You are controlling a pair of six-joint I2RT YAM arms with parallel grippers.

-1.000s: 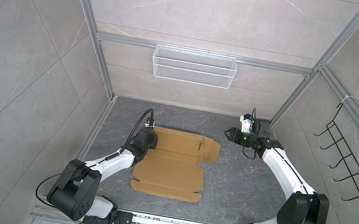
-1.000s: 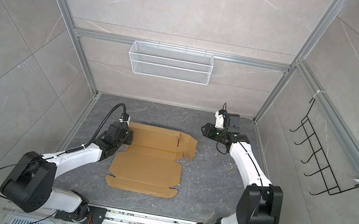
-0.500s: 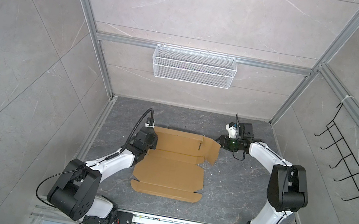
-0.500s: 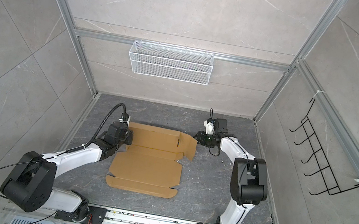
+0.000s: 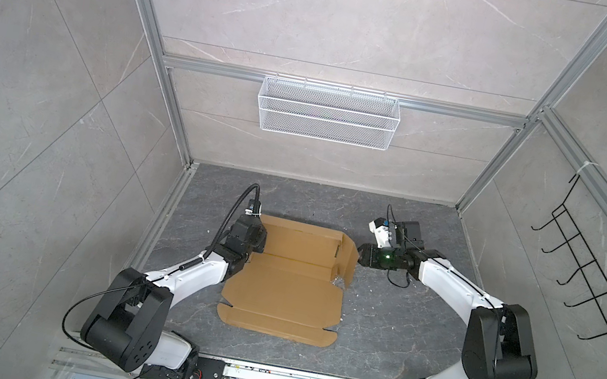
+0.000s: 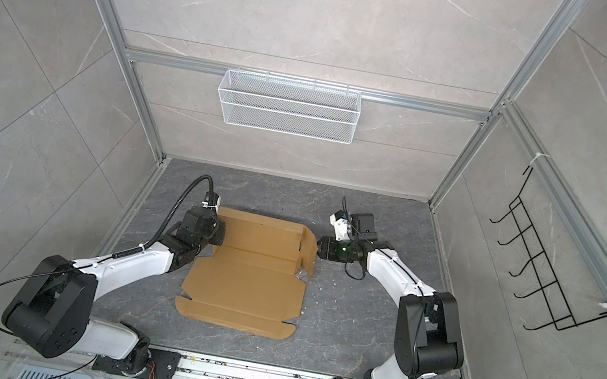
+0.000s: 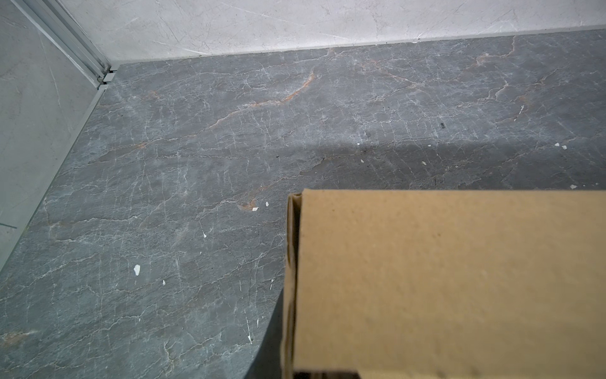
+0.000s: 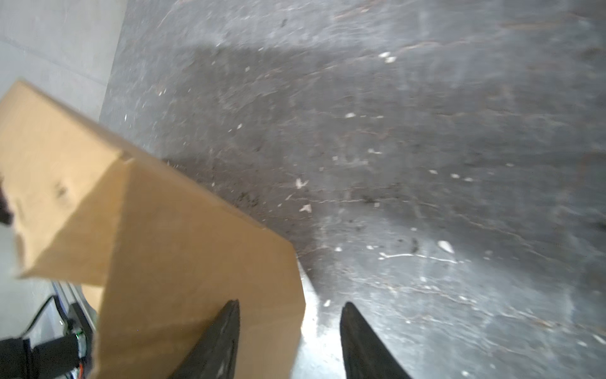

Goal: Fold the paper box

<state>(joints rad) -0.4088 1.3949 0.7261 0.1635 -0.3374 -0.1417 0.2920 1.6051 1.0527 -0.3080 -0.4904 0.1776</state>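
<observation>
On the grey floor (image 5: 396, 321), left pincer (image 5: 259, 241) clamps paper box (image 5: 283, 296); right pincer (image 5: 359, 253) spread

The paper box (image 6: 247, 282) lies mostly flat mid-floor, its 2 o'clock flap raised. The right gripper (image 6: 318, 250) meets that flap from 3 o'clock, jaws seemingly parted. The left gripper (image 6: 217, 235) sits at the box's 10 o'clock corner. A wire basket (image 6: 288, 112) hangs at 12 o'clock.

My paper box (image 5: 283, 292) is plain brown, unprinted. My tabletop (image 5: 388, 323) is dark grey stone, veined white and rust, flecked white. My left arm (image 5: 189, 276) and right arm (image 5: 449, 284) are white with black joints; the mesh basket (image 5: 327, 119) is white.
</observation>
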